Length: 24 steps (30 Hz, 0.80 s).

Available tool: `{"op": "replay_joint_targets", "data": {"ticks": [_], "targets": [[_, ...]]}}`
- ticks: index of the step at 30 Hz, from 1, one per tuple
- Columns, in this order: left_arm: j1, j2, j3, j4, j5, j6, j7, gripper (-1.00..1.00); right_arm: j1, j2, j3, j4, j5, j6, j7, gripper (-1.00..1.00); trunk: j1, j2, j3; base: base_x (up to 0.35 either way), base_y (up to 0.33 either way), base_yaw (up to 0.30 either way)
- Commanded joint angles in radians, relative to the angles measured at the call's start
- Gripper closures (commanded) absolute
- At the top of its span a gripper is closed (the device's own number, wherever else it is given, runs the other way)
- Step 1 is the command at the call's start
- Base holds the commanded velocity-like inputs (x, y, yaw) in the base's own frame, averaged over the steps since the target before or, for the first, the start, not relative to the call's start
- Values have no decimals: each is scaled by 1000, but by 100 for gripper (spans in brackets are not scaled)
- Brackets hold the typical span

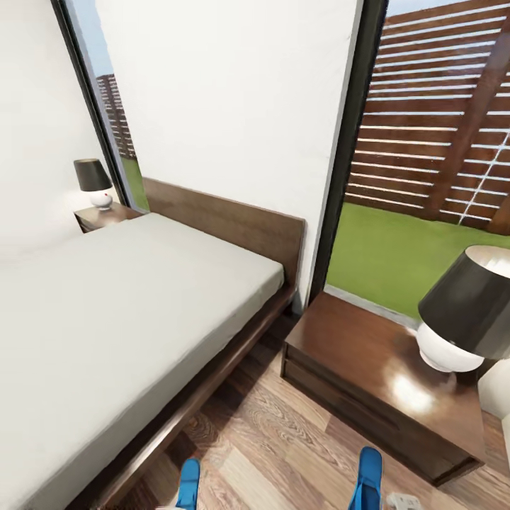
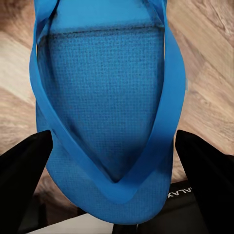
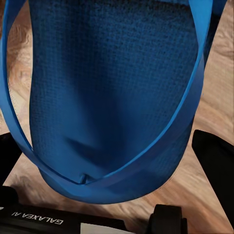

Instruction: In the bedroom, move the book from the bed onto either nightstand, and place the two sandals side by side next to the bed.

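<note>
Each end effector carries a blue sandal: left sandal (image 2: 105, 112), right sandal (image 3: 109, 97), fingers (image 2: 22, 170) flanking the soles; whether they pinch you cannot tell. Both hang over the floor (image 1: 283, 439) beside the bed (image 1: 106, 312). Likely light, floppy; hold the sole edges, not the straps.

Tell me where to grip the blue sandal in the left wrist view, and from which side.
Grip the sandal across its width near the end where the straps meet, left pincer coming in lengthwise from that end. The flat, slim sole fits edge to edge between the fingers there.
</note>
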Motion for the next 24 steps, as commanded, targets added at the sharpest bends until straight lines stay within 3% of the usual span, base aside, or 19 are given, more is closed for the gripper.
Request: {"op": "replay_joint_targets", "data": {"ticks": [1,24], "targets": [[-1,0,-8,2,9,-4,-2,100,-2,0,8,4,-9,-7,5,100,0,0,-1,0,0,292],[-1,0,-8,2,9,-4,-2,100,-2,0,8,4,-9,-7,5,100,0,0,-1,0,0,292]]}}
